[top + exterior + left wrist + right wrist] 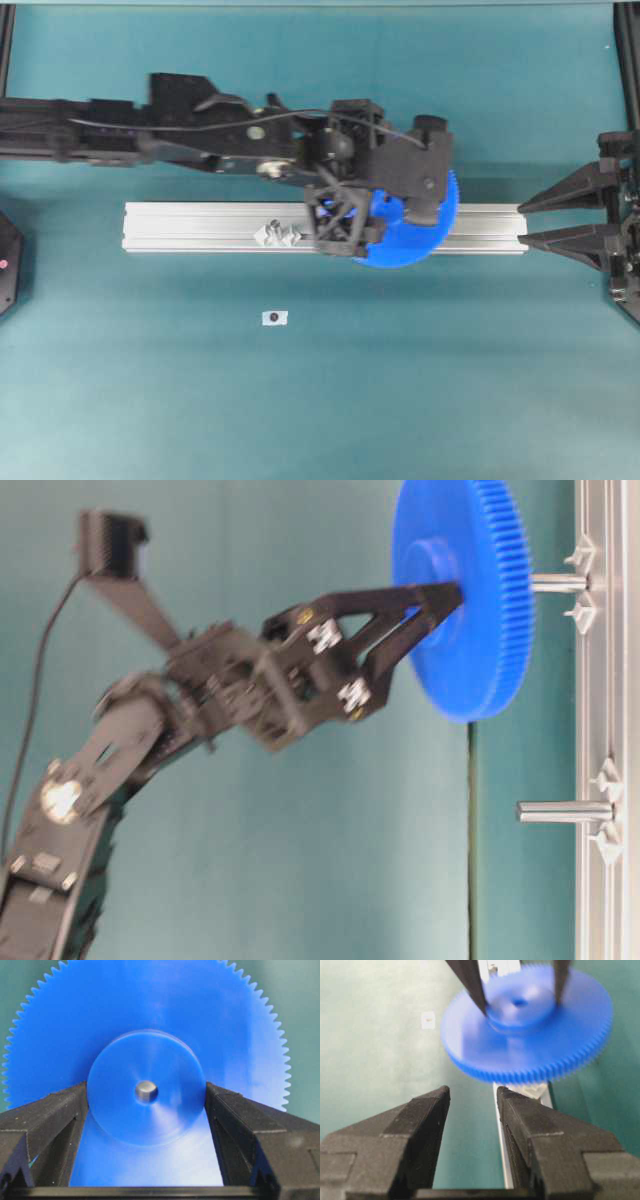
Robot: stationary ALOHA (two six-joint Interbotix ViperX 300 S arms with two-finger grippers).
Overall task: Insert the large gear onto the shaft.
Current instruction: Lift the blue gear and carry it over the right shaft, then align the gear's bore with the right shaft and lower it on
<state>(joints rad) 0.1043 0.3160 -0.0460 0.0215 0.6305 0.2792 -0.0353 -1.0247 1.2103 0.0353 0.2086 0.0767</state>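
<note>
- Between the left fingers (75, 1110), clamped on the raised hub: large gear (150, 1025), face-on to the wrist camera, shaft (146, 1091) tip showing silvery in the centre hole.
- Judged step: seating the gear; bore looks lined up, so push straight along the pin, no tilt, no twist.
- Side on, large gear (470, 600) held clear of the rail (600, 680), bare pin (558, 582) visible between disc and mounts; likely not fully down yet.
- Keep grip on hub until disc sits near the diamond mounts, then release.
- Second pin (565, 811) further along the rail, bare; ignore.
- Far end of the bench (320, 400): right gripper (525, 220), fingers apart, holding nothing, well clear of the gear.
</note>
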